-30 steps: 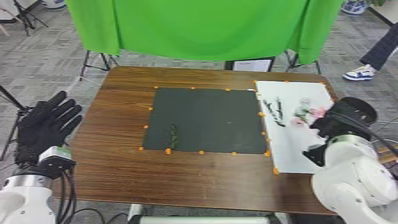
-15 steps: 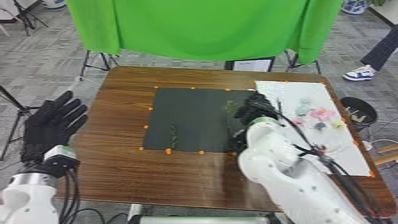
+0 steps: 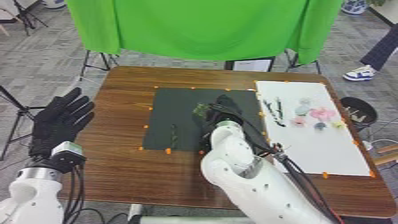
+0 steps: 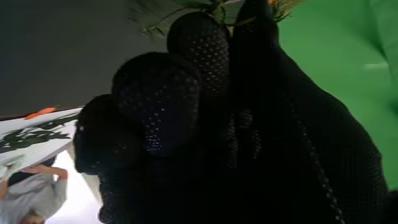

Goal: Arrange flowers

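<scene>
Over the dark grey mat point(image 3: 182, 112), right of its middle, is my right hand point(image 3: 224, 107). Green foliage point(image 3: 202, 109) sticks out at its fingertips. In the right wrist view the right hand point(image 4: 200, 95) has curled fingers, and a leafy sprig point(image 4: 213, 6) is pinched at the tips, its lower part hidden. Left of the mat, my left hand point(image 3: 60, 122) is raised with straight fingers. One thin green stem point(image 3: 173, 136) lies on the mat's left part. On the white sheet point(image 3: 311, 150) are dark leafy stems point(image 3: 280, 112), a pink flower point(image 3: 323, 114) and several smaller blooms point(image 3: 298, 121).
Orange markers point(image 3: 168, 151) line the edges of the mat and the sheet. A black round container point(image 3: 359, 111) stands beyond the table's right edge. The brown table point(image 3: 124, 170) surrounds the mat, and a green cloth point(image 3: 204, 30) hangs behind it.
My right arm has swung left from the white sheet's right side to over the mat, and the foliage has come with the hand. The left hand has shifted slightly right.
</scene>
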You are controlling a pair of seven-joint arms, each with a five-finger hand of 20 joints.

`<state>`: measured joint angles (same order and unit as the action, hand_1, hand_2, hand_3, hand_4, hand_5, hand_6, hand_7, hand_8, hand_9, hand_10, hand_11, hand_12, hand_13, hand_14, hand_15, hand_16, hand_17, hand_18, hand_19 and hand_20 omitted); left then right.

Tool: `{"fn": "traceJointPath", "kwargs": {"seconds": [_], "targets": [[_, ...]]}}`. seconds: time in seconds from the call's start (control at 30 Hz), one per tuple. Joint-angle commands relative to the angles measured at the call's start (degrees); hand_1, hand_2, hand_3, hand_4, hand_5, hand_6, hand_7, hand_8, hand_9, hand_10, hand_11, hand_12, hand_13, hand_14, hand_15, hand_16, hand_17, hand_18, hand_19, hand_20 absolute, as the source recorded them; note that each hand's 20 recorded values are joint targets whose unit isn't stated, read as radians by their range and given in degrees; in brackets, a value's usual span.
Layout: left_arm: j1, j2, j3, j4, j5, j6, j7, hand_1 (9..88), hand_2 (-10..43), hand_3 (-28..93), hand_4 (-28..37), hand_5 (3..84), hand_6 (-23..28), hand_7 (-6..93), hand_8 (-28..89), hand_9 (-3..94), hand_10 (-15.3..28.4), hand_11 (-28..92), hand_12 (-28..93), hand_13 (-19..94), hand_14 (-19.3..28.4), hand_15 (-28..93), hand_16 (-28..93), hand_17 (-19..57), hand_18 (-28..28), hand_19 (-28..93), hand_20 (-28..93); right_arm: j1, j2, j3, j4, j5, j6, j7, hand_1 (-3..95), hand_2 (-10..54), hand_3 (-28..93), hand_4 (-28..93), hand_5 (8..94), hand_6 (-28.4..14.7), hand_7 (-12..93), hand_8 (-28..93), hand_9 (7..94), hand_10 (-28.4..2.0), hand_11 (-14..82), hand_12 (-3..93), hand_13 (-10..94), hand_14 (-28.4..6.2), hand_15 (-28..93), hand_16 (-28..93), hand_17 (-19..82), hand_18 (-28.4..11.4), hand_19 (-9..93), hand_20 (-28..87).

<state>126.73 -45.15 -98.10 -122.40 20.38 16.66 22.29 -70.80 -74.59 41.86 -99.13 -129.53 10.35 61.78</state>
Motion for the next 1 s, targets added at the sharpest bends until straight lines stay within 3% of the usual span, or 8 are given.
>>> {"fn": "traceJointPath", "kwargs": {"seconds": [0.03, 0.17, 0.43, 0.5, 0.63, 0.7, 0.8, 1.0], "targets": [[1.2, 0.13, -1.0, 0.03, 0.06, 0.36, 0.0, 27.1, 10.1, 73, -28.3, 41.2, 9.9, 11.2, -7, 34.0, 16.5, 21, 14, 21, 16.3, 33, -5, -6.5, 15.4, 33, 10, -3.9, 0.3, -0.7, -1.8, -0.6, 0.5, 1.6, 54.8, -6.4, 69, -20, 76.0, -5.1, 44, 18, 90.7, -14.0, 33.6, 30.1, 94, -5.7, 49, 38, 71, -13.1, 93, 21], [1.1, 0.15, -0.87, 0.23, -0.02, -0.07, 0.23, 27.1, 10.2, 73, -28.3, 41.2, 9.9, 11.2, -7, 34.0, 16.6, 21, 14, 21, 16.3, 33, -5, -6.5, 15.4, 33, 10, -5.3, 1.7, -2.3, -3.4, -1.9, 4.7, 0.9, 53.9, -7.3, 71, -19, 76.5, -5.2, 44, 18, 91.0, -14.0, 33.6, 30.0, 94, -5.7, 49, 38, 71, -13.2, 93, 21], [0.9, 0.38, -1.07, 0.28, -0.02, -0.19, 0.1, 27.2, 10.2, 73, -28.3, 41.3, 10.0, 11.2, -7, 33.9, 16.5, 21, 14, 21, 16.3, 33, -5, -6.5, 15.4, 33, 10, -6.3, 1.3, -1.8, -5.3, 3.5, 1.4, 2.5, 53.4, -9.1, 71, -18, 76.9, -5.0, 42, 18, 90.8, -14.2, 32.2, 29.5, 94, -5.9, 49, 37, 72, -13.1, 93, 20], [0.7, 0.36, -1.04, 0.37, 0.13, -0.35, -0.11, 27.2, 10.2, 73, -28.3, 41.2, 10.0, 11.3, -6, 33.8, 16.5, 21, 14, 21, 16.4, 33, -5, -6.5, 15.4, 33, 10, -6.6, 1.0, -1.3, -5.5, 4.9, 1.2, 2.5, 52.3, -9.4, 69, -18, 77.2, -5.9, 32, 20, 90.8, -14.5, 31.4, 29.1, 94, -6.0, 48, 38, 72, -13.0, 93, 20], [0.8, 0.39, -1.02, 0.33, 0.11, -0.26, -0.1, 27.2, 10.2, 73, -28.3, 41.2, 9.9, 11.3, -7, 33.7, 16.5, 21, 14, 21, 16.4, 33, -5, -6.5, 15.4, 33, 10, -6.6, 0.4, -0.8, -5.4, 6.5, 1.0, 2.8, 48.0, -9.5, 68, -17, 75.4, -9.1, 18, 14, 90.8, -14.9, 30.6, 28.5, 94, -6.2, 48, 38, 72, -13.0, 93, 19], [1.3, 0.44, -1.4, 0.18, 0.07, -0.1, 0.17, 27.1, 10.2, 73, -28.3, 41.2, 9.9, 11.3, -7, 33.7, 16.5, 21, 14, 21, 16.4, 33, -5, -6.5, 15.4, 33, 10, -6.7, 0.3, -0.7, -6.0, 7.8, 0.9, 2.7, 46.6, -9.5, 69, -17, 75.1, -9.3, 16, 12, 90.9, -15.0, 30.1, 28.2, 94, -6.3, 48, 37, 72, -12.9, 93, 19], [1.3, 0.53, -1.38, 0.17, -0.35, -0.2, 0.47, 27.2, 10.2, 73, -28.3, 41.2, 9.9, 11.4, -7, 33.7, 16.5, 21, 14, 21, 16.4, 33, -5, -6.5, 15.4, 33, 10, -6.7, 0.6, -0.9, -5.9, 6.5, 1.3, 2.2, 42.7, -9.5, 72, -17, 73.9, -9.8, 16, -5, 91.0, -15.3, 29.0, 27.5, 94, -6.6, 48, 37, 72, -12.7, 93, 18], [2.2, 0.25, -2.07, -0.16, -0.37, 0.21, 0.74, 27.2, 10.2, 73, -28.3, 41.2, 9.9, 11.4, -7, 33.7, 16.5, 21, 14, 21, 16.4, 34, -5, -6.5, 15.4, 33, 10, -6.5, 1.6, -1.0, -7.0, 6.3, 1.2, 2.4, 41.8, -9.5, 72, -17, 72.5, -10.0, 15, -7, 91.1, -15.4, 28.8, 27.1, 94, -6.7, 47, 36, 72, -12.6, 93, 17]]}}
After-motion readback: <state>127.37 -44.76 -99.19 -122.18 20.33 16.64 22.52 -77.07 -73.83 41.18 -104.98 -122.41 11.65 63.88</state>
